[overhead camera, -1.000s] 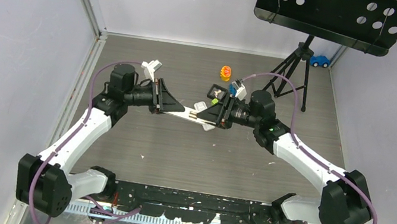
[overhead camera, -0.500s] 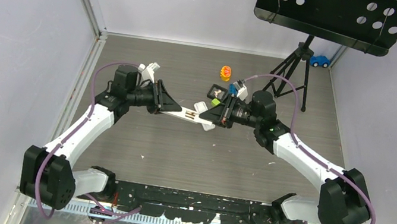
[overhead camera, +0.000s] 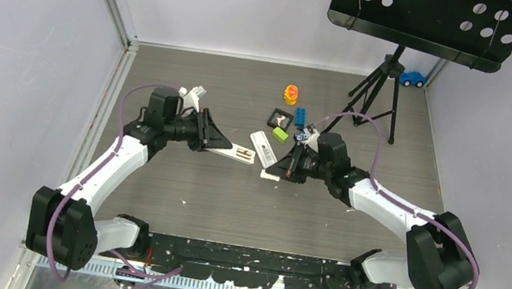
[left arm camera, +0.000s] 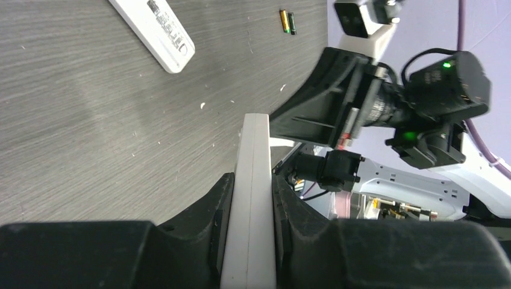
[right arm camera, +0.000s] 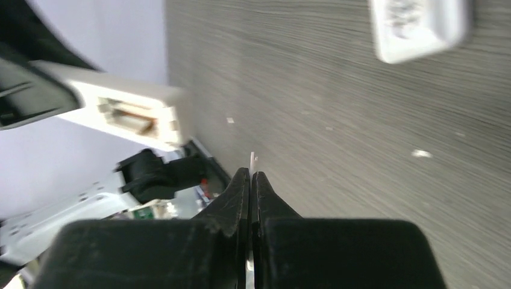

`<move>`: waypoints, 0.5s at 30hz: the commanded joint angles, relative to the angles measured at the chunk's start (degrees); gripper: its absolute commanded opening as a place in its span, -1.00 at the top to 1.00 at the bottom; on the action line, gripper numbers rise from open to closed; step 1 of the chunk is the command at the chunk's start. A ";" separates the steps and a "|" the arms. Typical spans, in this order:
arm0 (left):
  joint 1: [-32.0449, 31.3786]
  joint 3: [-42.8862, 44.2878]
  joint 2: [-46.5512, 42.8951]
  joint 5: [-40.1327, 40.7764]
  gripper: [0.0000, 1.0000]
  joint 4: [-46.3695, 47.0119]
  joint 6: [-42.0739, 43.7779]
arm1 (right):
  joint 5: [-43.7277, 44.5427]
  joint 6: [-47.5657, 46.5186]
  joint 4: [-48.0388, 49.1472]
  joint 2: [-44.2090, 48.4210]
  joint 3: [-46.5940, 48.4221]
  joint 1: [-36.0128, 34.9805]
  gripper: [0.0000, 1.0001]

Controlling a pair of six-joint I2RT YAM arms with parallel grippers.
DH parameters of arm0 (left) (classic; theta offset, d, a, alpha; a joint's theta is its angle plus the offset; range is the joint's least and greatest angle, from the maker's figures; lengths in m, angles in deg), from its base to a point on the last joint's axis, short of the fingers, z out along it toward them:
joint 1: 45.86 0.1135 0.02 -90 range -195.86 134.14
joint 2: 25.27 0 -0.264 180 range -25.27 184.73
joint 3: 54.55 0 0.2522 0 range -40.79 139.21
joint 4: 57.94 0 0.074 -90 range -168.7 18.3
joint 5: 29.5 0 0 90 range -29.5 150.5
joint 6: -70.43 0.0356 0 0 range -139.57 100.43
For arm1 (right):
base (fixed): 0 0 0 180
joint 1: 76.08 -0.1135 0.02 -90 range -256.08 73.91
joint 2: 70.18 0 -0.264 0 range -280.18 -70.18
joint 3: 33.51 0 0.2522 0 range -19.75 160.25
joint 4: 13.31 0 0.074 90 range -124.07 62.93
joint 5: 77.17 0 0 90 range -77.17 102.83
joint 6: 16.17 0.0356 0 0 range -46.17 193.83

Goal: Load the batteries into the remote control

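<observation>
My left gripper clamps white remote control edge-on; my right gripper pinched fully together; batteries lie on desk.

White remote control; batteries seemingly dark-and-gold.

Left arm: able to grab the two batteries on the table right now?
Probably not: the left pincer is shut on the remote control, so it has no free grip, though the batteries lie uncovered on the table.
</observation>
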 commanded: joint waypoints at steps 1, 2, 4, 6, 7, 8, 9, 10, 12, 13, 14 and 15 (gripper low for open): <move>0.25 -0.56 -1.82 -3.88 1.00 3.38 -0.20 | 7.13 -6.52 -1.25 -2.16 -4.15 0.06 0.99; 0.25 -0.69 -1.87 -4.05 1.00 3.31 -0.27 | 7.53 -6.63 -0.54 -2.61 -5.28 0.06 0.99; 0.25 -0.89 -1.93 -4.69 1.00 3.37 -0.27 | 8.80 -7.96 -1.58 -3.61 -6.26 0.06 0.99; 0.16 -1.00 -2.12 -5.23 1.00 3.42 -0.41 | 10.09 -10.75 -6.52 -4.14 -5.22 0.06 0.98; 0.11 -1.13 -2.18 -5.47 1.00 3.56 -0.44 | 11.09 -12.26 -9.49 -4.20 -4.20 0.06 0.95; 0.08 -1.26 -2.22 -5.57 1.00 3.62 -0.44 | 12.31 -13.19 -11.86 -3.95 -3.52 0.06 0.89; 0.07 -1.35 -2.20 -5.68 1.00 3.79 -0.44 | 13.33 -14.03 -13.38 -3.31 -3.09 0.06 0.75; 0.07 -1.36 -2.06 -5.84 1.00 3.88 -0.44 | 14.18 -14.60 -14.42 -2.43 -2.84 0.06 0.58; -0.01 -1.26 -1.74 -6.16 1.00 4.13 -0.50 | 16.01 -15.12 -16.11 -0.90 -2.23 0.15 0.07; -0.02 -1.23 -1.59 -6.37 1.00 4.17 -0.52 | 16.96 -15.61 -17.56 -0.25 -1.55 0.15 -0.12; -0.08 -1.19 -1.59 -6.48 1.00 4.23 -0.53 | 17.80 -16.18 -18.71 0.39 -0.86 0.16 -0.28; -0.10 -1.25 -1.63 -6.56 1.00 4.25 -0.53 | 18.64 -16.75 -19.64 0.99 -0.20 0.15 -0.38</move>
